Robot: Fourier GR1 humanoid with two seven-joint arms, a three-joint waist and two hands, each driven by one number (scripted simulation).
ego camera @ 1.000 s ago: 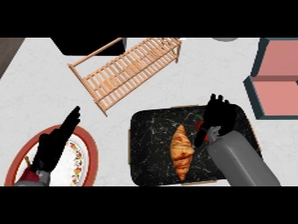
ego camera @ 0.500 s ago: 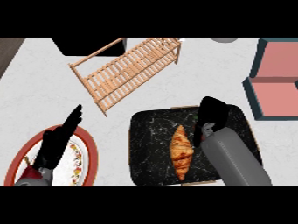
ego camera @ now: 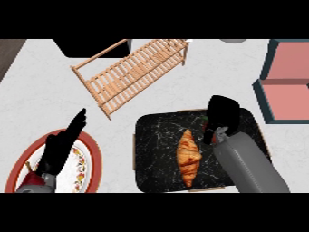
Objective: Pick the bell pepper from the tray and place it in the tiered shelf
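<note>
Red bell pepper (ego camera: 204, 119): mostly hidden beneath the right hand (ego camera: 222, 114), only a red sliver showing at its left edge, on the black marble tray (ego camera: 158, 149). Slatted wooden tiered shelf (ego camera: 130, 72): lies up-left of that hand.

A kitchen — pale counter (ego camera: 43, 86) with a croissant (ego camera: 189, 156), patterned plate (ego camera: 84, 158), wooden shelf (ego camera: 127, 72).

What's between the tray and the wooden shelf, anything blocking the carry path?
Nothing visible: bare counter lies between the tray and the tiered shelf. The right hand hides most of the bell pepper.
</note>
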